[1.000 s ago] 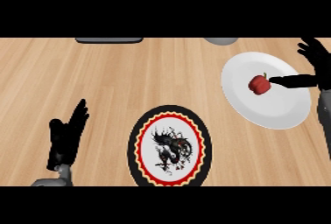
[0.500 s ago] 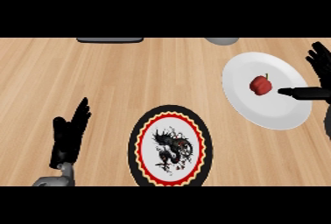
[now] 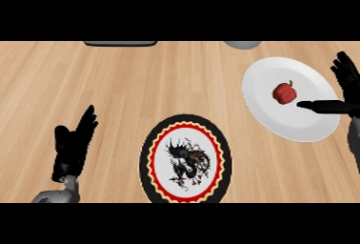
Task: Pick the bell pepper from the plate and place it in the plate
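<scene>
The red bell pepper (image 3: 284, 92) lies on the white plate (image 3: 281, 119), just to the left of the right hand (image 3: 345, 90) and not yet touched by it. That hand is spread: its fingers stand straight up along the plate's far right rim, while the thumb reaches leftward over the plate, its tip ending just below and to the right of the pepper. Nothing is pinched or curled round.

The pepper looks small, light and fairly stiff, with a smooth skin that is likely to slide on the glossy plate if nudged from one side only. Its lobed body is the sensible place to take hold, fingers on one flank and thumb on the other, closing evenly; the short stem at the top is too slight to trust. A squeeze across the widest part should keep it from rolling away.

The patterned plate (image 3: 185, 159), black-rimmed with a red and cream border, lies well to the lower left of the right hand on the worktop (image 3: 141, 86). The left hand (image 3: 72, 145) rests open, fingers up, near the lower left edge, beside that plate.
</scene>
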### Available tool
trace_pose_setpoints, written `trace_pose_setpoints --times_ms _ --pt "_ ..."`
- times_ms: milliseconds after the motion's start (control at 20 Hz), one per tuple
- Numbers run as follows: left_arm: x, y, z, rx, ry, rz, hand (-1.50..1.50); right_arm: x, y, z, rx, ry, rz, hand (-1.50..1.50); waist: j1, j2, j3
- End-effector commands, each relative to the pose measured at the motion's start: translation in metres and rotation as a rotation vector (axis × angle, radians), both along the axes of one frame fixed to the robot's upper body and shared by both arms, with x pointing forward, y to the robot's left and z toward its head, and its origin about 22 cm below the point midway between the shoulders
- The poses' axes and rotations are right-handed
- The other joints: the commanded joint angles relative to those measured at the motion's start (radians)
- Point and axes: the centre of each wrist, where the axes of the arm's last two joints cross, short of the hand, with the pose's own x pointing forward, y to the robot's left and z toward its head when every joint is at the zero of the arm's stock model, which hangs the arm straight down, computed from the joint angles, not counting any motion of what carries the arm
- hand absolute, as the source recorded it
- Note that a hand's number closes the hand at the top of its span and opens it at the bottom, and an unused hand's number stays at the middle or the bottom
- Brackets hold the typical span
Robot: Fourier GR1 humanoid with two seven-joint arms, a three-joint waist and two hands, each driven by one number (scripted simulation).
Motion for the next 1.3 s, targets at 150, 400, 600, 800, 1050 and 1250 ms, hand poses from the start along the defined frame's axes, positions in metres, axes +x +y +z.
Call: trace_pose_setpoints --times_ms 150,400,600,800,1050,1250 --pt "0.007 -0.019 -0.001 0.02 -0.02 0.003 0.0 -0.005 0.018 -0.03 -0.066 0.037 -0.056 -1.5 0.001 0.001 0.0" --pt "-0.004 0.002 0.002 0.0 -0.01 -0.03 0.0 -0.014 -0.019 -0.022 -0.076 0.046 -0.105 -1.5 0.014 0.005 0.001" --pt "0.003 -0.012 0.003 0.009 -0.012 0.014 0.0 -0.029 -0.031 -0.029 -0.096 0.071 -0.137 -1.5 0.001 0.001 0.001" --pt "-0.011 -0.012 -0.001 0.013 0.013 0.011 0.0 -0.023 -0.04 -0.012 -0.109 0.09 -0.141 -1.5 0.001 0.0 0.0" --pt "0.014 -0.017 -0.002 -0.013 0.009 -0.014 0.0 -0.037 -0.05 -0.026 -0.119 0.082 -0.173 -1.5 0.005 0.004 0.001" --pt "0.005 -0.008 0.003 0.008 -0.004 -0.008 0.0 -0.045 -0.07 -0.016 -0.102 0.069 -0.202 -1.5 0.01 0.005 0.002"
